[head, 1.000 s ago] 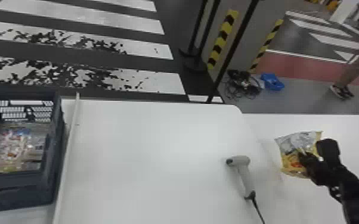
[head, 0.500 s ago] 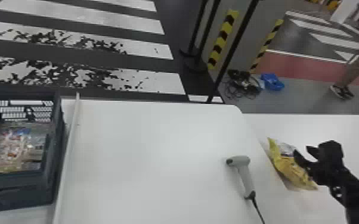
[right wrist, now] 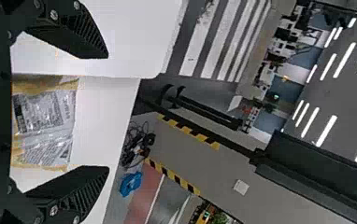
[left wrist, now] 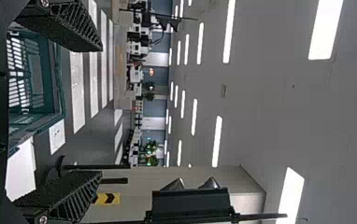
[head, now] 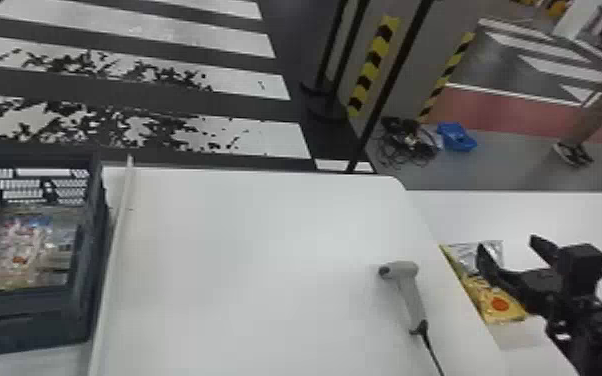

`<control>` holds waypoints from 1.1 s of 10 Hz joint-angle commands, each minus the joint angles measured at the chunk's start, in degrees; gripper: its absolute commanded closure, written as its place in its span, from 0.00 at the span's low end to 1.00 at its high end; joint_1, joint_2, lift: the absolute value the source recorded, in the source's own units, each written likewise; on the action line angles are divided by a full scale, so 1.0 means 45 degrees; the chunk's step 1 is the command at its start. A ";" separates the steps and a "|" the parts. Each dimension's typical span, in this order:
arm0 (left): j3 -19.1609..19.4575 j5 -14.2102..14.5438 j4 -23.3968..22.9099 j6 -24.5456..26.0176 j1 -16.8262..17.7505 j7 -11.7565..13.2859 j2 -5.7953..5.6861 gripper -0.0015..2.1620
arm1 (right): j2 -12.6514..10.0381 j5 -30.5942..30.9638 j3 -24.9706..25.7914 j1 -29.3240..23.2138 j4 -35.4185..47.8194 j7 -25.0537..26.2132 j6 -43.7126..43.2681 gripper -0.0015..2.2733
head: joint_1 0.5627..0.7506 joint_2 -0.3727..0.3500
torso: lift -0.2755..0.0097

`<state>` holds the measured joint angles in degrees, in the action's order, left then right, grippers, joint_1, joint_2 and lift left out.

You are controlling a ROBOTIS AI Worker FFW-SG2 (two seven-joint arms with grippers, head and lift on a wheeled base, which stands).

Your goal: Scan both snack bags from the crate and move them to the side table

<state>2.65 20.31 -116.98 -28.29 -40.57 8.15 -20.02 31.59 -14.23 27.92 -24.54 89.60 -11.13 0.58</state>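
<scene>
Striped floor (head: 225, 42) lies beyond the white tables. The right gripper (head: 508, 245), released, hangs above the snack bag (head: 500, 304) at the inner edge of the side table (head: 465, 215), tabletop stretching past it. The left gripper (left wrist: 101, 111), spread, faces out into the hall.

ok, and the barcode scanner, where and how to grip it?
I'd pinch the barcode scanner mid-handle, from above, one finger each side: it lies on the table, its handle slim and running from the head toward the robot. Keep off the cable at its end.
</scene>
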 commanded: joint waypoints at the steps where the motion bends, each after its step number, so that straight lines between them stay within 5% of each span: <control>1: -0.0042 -0.0002 -0.0020 0.0027 0.0090 -0.0033 0.0034 0.03 | -0.1277 -0.0997 0.0339 -0.0855 0.2688 -0.0006 0.0605 0.01 | 0.70 0.03 | 0.63; 4: -0.0042 -0.0002 -0.0176 0.0184 0.0012 -0.0111 0.0034 0.03 | -0.3152 -0.2384 -0.0129 -0.0953 0.5227 -0.0299 0.1503 0.02 | 0.70 0.03 | 0.63; 7: -0.0179 0.0017 -0.0410 0.1590 0.0266 -0.0190 0.0015 0.03 | -0.5008 -0.2325 -0.1555 -0.1050 0.6125 -0.0436 0.1230 0.03 | 0.70 0.17 | 0.63; 8: -0.0257 0.0017 -0.0488 0.1707 0.0285 -0.0248 0.0015 0.03 | -0.5418 -0.2150 -0.2004 -0.1187 0.6145 -0.0592 0.0839 0.03 | 0.70 0.22 | 0.63; 11: -0.0179 0.0154 -0.1035 0.2019 0.0129 -0.0424 -0.0083 0.03 | -0.5555 -0.1739 -0.2942 -0.1929 0.6164 -0.0592 -0.0723 0.03 | 0.70 0.31 | 0.63</control>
<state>1.54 20.71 -120.66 -20.08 -39.73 6.33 -20.20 6.63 -22.42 15.42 -32.46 117.39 -13.80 -0.98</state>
